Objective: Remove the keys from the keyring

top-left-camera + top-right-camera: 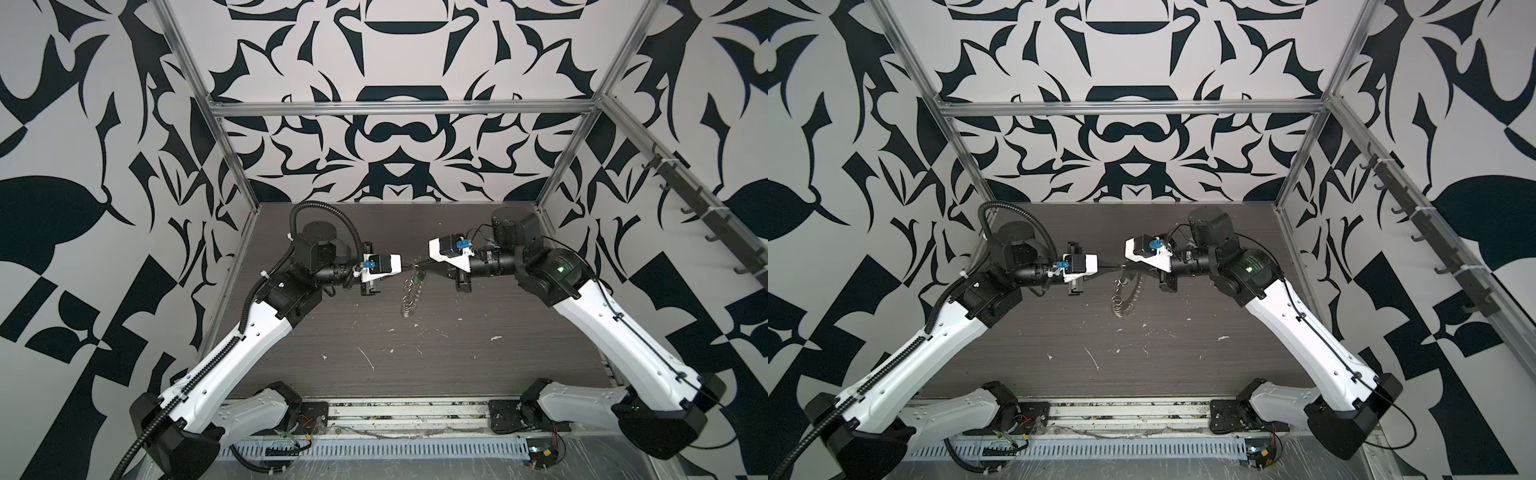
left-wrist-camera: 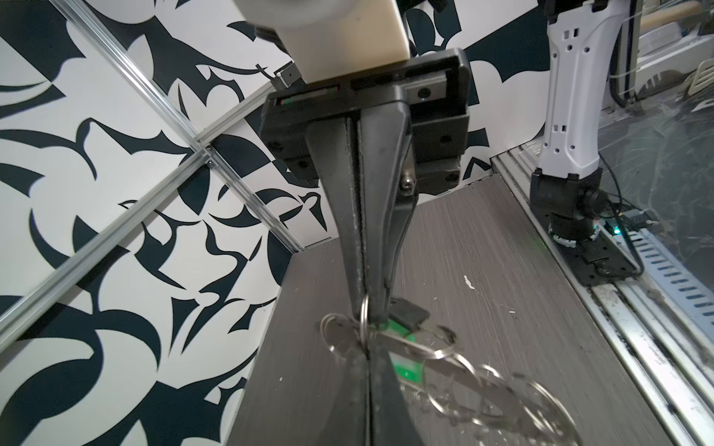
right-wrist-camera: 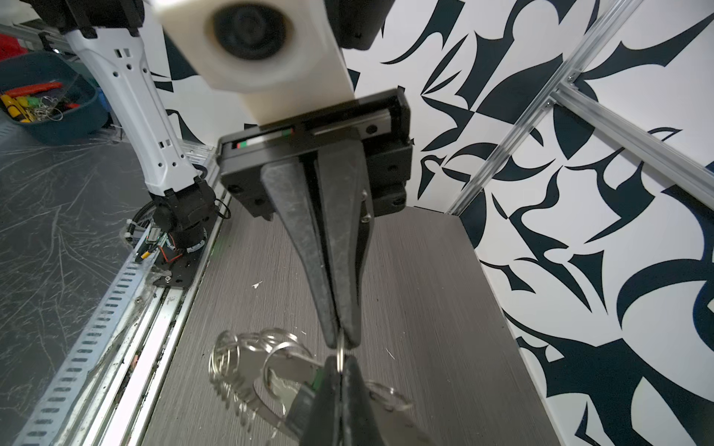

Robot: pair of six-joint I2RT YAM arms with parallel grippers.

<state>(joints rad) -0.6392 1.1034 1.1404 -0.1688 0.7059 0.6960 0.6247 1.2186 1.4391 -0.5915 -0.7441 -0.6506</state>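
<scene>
Silvery keyring [image 1: 409,299] hangs from left gripper [image 1: 409,266] and right gripper [image 1: 419,264], tip-to-tip.

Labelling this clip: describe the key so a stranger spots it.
Above the dark table, left claw and right claw meet tip to tip. At their tips, beside the silvery keyring, is the key: only it carries a bright green tag.
</scene>
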